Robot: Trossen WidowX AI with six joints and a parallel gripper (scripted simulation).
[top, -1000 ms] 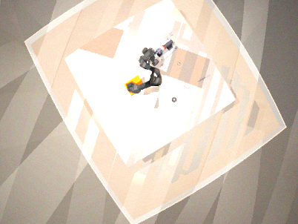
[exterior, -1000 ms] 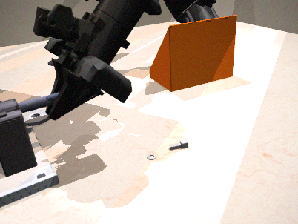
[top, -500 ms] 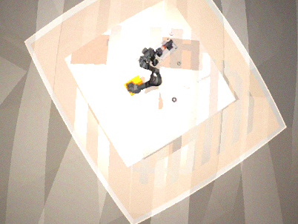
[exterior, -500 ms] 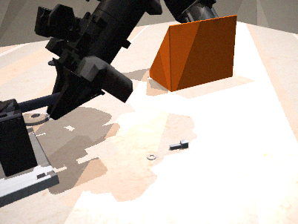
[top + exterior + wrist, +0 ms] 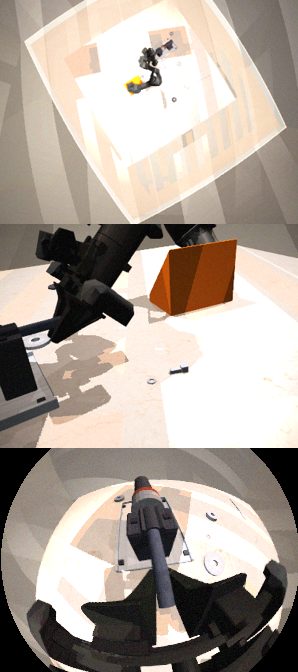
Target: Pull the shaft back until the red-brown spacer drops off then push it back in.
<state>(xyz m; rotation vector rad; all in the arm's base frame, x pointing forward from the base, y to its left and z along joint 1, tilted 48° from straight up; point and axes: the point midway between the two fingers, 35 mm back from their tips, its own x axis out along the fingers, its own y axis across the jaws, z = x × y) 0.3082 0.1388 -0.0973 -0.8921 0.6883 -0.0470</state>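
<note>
The blue-grey shaft (image 5: 161, 570) (image 5: 37, 326) runs through the near black block (image 5: 136, 538) (image 5: 16, 372) on the base plate (image 5: 183, 550) (image 5: 46, 407). Beyond that block, the wrist view shows a light grey round part (image 5: 146, 498) and the red-brown spacer (image 5: 145, 490) as a thin ring against the dark housing (image 5: 141, 481) (image 5: 170, 44). The spacer also shows in the top view (image 5: 164, 47) as a small red spot. No gap between spacer and housing can be made out. My gripper (image 5: 158, 571) (image 5: 57, 325) is shut on the shaft's free end, on the near side of the black block.
A large flat washer (image 5: 35, 340) (image 5: 215, 564) lies beside the base plate. Another ring (image 5: 211, 516) lies farther right, and one (image 5: 119, 498) lies left of the housing. A small washer (image 5: 151, 381) and a bolt (image 5: 179, 369) lie on the table. An orange wedge (image 5: 204, 276) stands near the arm's base.
</note>
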